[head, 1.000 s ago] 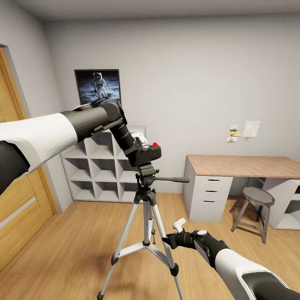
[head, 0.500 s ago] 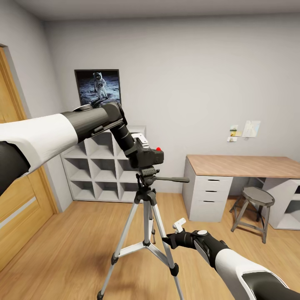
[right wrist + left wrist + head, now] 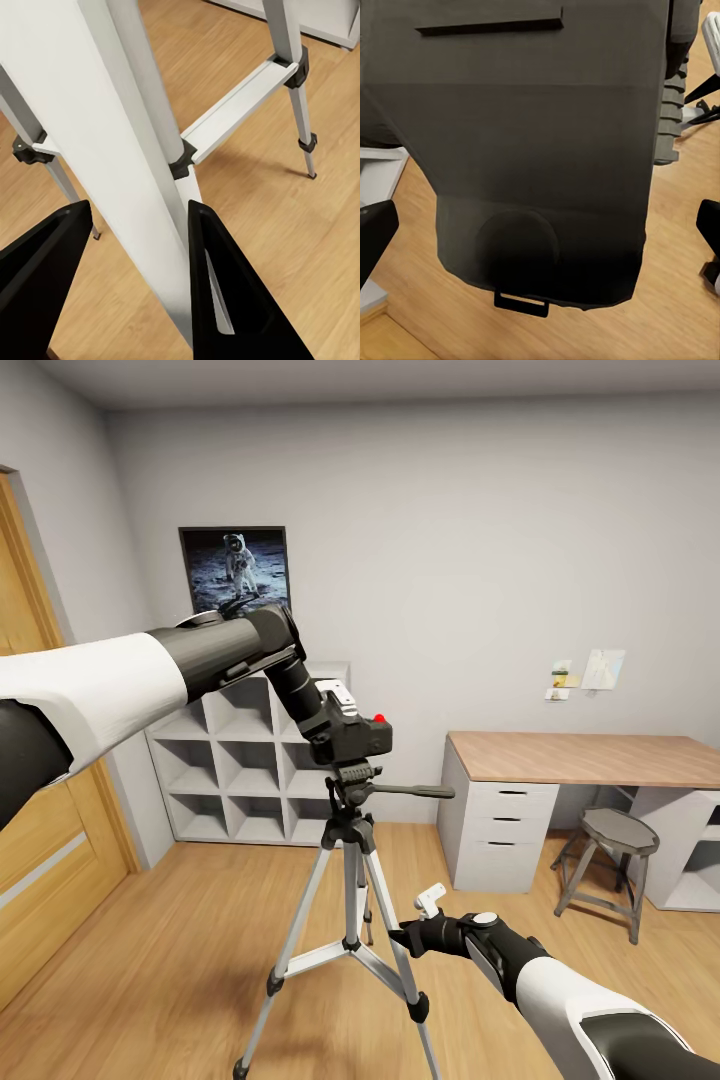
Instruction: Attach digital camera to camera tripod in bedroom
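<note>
We see one tall camera tripod (image 3: 347, 920) with three silver legs and black joints standing at centre frame, its long axis upright, on the light wood floor (image 3: 180, 920). Directly on its black head sits the single small black digital camera (image 3: 352, 738) with a red button, between the open fingers of our left gripper (image 3: 335, 725), which reaches in from the upper left. Camera and head look touching; we judge seating nearly done. Our right gripper (image 3: 135, 247), at lower right, has its black fingers (image 3: 217, 285) spread around one silver leg without pinching. The left arm is nearer the mount.
</note>
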`<state>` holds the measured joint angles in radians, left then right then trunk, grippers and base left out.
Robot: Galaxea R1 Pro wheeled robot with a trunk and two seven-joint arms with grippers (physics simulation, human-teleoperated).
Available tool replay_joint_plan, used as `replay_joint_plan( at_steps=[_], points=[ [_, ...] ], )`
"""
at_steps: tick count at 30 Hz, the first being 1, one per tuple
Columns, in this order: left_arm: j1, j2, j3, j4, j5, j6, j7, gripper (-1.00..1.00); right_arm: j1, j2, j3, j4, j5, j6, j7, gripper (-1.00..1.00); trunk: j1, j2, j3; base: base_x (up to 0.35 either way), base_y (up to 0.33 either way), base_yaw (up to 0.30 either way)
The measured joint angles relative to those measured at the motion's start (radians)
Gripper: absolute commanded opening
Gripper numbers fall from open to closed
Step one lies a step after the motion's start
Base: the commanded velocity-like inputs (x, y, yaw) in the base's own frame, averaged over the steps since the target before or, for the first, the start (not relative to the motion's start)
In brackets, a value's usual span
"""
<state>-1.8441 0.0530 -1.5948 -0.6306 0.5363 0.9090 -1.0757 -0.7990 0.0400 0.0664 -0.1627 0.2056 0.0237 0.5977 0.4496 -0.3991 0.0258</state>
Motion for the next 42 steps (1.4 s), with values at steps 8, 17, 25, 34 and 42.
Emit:
replay_joint_plan(
  at_steps=[8, 17, 25, 34, 42],
  points=[
    [0.000, 0.000, 0.000, 0.002, -0.002, 0.000, -0.001, 1.00, 0.000, 0.000, -0.001, 0.000, 0.001, 0.000, 0.000, -1.00, 0.000, 0.000, 0.000, 0.000, 0.000, 0.000],
    [0.000, 0.002, 0.013, 0.009, -0.003, 0.002, -0.002, 1.00, 0.000, 0.000, -0.001, 0.000, 0.001, 0.000, 0.000, -1.00, 0.000, 0.000, 0.000, 0.000, 0.000, 0.000],
    [0.000, 0.024, 0.116, 0.033, -0.005, 0.003, 0.018, 1.00, 0.000, 0.000, -0.001, 0.000, 0.001, 0.000, 0.000, -1.00, 0.000, 0.000, 0.000, 0.000, 0.000, 0.000],
    [0.000, 0.094, 0.497, 0.034, -0.011, 0.004, 0.117, 1.00, 0.000, 0.000, -0.002, 0.000, 0.002, 0.000, 0.000, -1.00, 0.000, 0.000, 0.000, 0.000, 0.000, 0.000],
    [0.000, 0.194, 0.656, 0.035, -0.010, 0.005, 0.163, 1.00, 0.000, 0.000, 0.000, 0.000, 0.000, 0.000, 0.000, -1.00, 0.000, 0.000, 0.000, 0.000, 0.000, 0.000]
  ],
)
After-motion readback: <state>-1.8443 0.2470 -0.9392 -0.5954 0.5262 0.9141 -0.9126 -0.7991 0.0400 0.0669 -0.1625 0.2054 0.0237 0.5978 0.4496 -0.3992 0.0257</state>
